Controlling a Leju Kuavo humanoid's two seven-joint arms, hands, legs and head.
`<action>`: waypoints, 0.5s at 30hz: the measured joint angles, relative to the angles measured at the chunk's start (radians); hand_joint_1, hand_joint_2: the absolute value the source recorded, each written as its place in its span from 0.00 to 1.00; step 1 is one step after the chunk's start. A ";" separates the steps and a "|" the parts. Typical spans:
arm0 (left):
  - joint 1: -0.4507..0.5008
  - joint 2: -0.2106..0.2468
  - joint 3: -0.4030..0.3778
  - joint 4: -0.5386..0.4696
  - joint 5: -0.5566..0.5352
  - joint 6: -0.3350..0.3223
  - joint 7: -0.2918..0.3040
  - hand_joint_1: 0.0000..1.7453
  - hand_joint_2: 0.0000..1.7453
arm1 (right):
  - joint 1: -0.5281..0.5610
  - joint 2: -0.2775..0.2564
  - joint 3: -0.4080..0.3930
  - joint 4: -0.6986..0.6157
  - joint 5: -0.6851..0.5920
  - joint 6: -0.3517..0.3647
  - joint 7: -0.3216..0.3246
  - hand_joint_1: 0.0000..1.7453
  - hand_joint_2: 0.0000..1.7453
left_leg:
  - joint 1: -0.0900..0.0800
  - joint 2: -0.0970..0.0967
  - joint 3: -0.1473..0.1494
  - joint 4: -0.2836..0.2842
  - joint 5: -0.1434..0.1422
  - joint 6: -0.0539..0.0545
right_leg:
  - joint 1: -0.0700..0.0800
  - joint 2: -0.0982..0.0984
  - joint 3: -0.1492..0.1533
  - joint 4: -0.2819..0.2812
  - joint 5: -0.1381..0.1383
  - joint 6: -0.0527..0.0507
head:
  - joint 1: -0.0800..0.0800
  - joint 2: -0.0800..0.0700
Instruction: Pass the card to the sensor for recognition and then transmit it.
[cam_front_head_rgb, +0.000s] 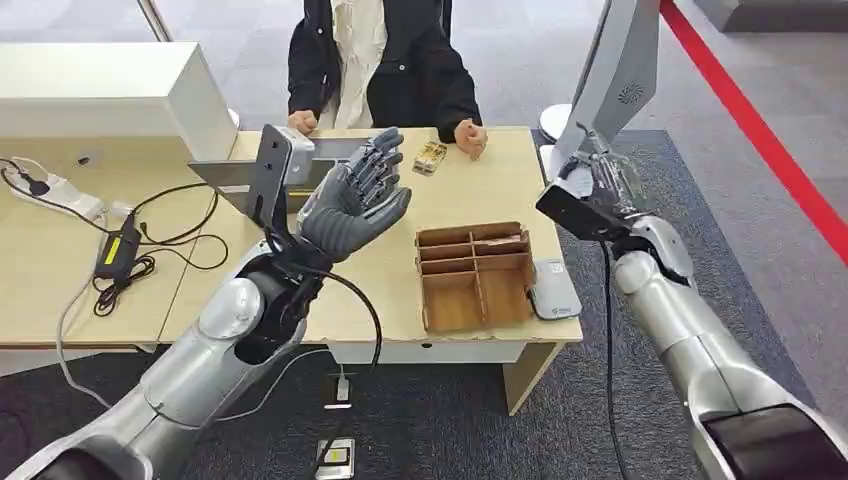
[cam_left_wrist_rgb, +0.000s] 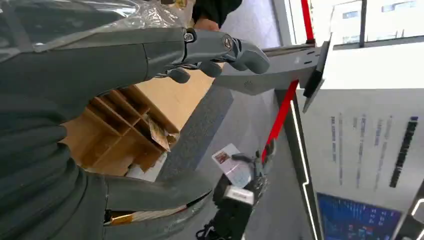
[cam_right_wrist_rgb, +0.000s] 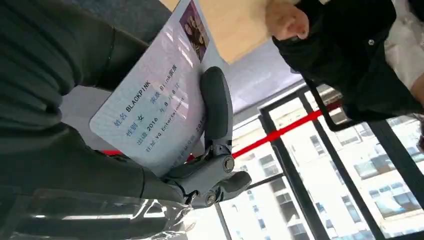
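Observation:
My right hand (cam_front_head_rgb: 604, 182) is raised beside the table's right end and pinches a pale printed card (cam_right_wrist_rgb: 156, 109) with a small photo; from the left wrist the card (cam_left_wrist_rgb: 231, 165) stands upright in that hand. A flat grey card sensor (cam_front_head_rgb: 555, 289) lies on the table near the right front corner, below and in front of the right hand. My left hand (cam_front_head_rgb: 356, 199) is lifted over the middle of the table, palm sideways, fingers (cam_left_wrist_rgb: 224, 50) spread, holding nothing.
A wooden divided box (cam_front_head_rgb: 474, 276) with a card in its back slot stands left of the sensor. A person in a black jacket (cam_front_head_rgb: 400, 60) sits across the table, fists on it, beside a small packet (cam_front_head_rgb: 430, 157). A grey stand (cam_front_head_rgb: 612, 80) rises behind my right hand. Cables (cam_front_head_rgb: 125, 255) lie left.

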 joint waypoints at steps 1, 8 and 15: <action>0.001 -0.005 0.000 0.002 -0.013 -0.013 -0.005 0.00 1.00 | -0.021 0.002 0.000 0.003 0.003 0.006 0.000 1.00 1.00 | 0.000 0.000 0.000 0.000 0.000 0.000 | 0.000 0.000 0.000 0.000 0.000 0.000 | 0.000 0.000; 0.013 -0.048 0.013 0.026 -0.094 -0.120 -0.014 0.00 1.00 | -0.198 0.045 0.002 0.093 0.040 0.054 -0.014 1.00 1.00 | 0.000 0.000 -0.001 0.000 0.000 0.000 | 0.000 0.000 0.000 0.000 0.000 0.000 | 0.000 0.000; 0.015 -0.074 0.033 0.055 -0.122 -0.184 -0.038 0.00 1.00 | -0.308 0.112 0.011 0.200 0.082 0.088 0.084 1.00 1.00 | 0.000 0.000 0.000 0.000 0.000 0.000 | 0.000 0.000 0.000 0.001 0.000 0.000 | 0.000 0.000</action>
